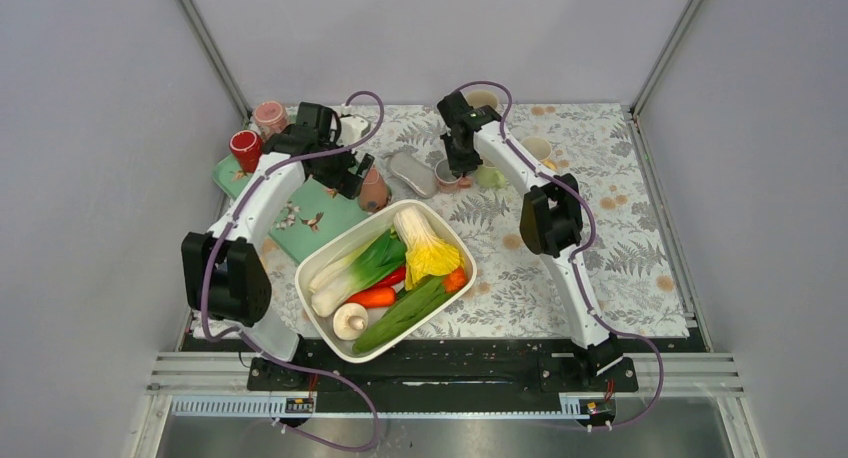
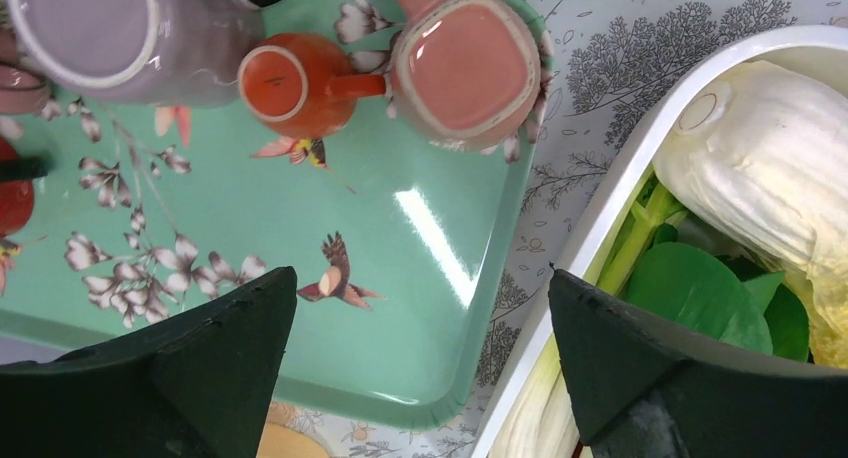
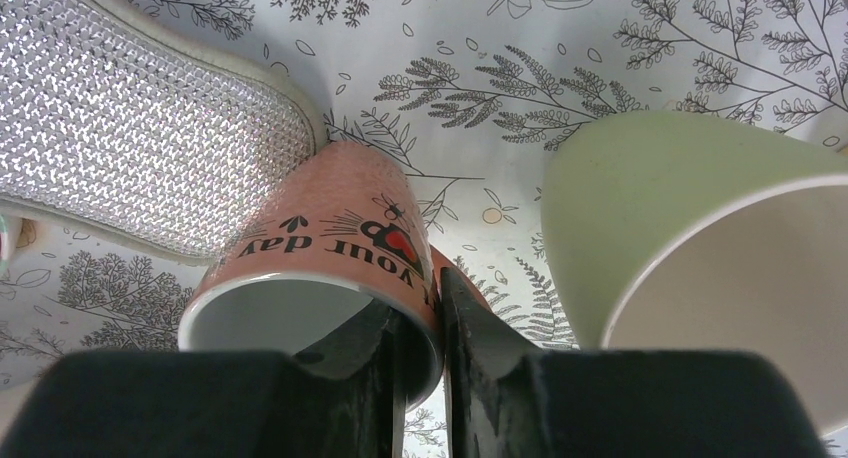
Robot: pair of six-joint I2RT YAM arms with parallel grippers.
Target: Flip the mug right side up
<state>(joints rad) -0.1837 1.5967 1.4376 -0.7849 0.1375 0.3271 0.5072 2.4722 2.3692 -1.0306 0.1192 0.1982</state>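
Observation:
A salmon-pink mug (image 3: 320, 238) with black lettering and a red heart is in the right wrist view, its white inside facing the camera. My right gripper (image 3: 425, 288) is shut on its rim, one finger inside and one outside. In the top view the mug (image 1: 446, 179) is at the back centre of the patterned cloth, under the right gripper (image 1: 456, 166). My left gripper (image 2: 420, 278) is open and empty above the green tray (image 2: 400, 308); in the top view the left gripper (image 1: 352, 175) is at the tray's right edge.
A silver mesh object (image 3: 130, 118) lies left of the mug and a pale green cup (image 3: 700, 228) lies right of it. On the tray are a lavender mug (image 2: 90, 33), an orange cup (image 2: 295, 83) and a pink mug (image 2: 465, 68). A white basin (image 1: 318, 318) holds vegetables.

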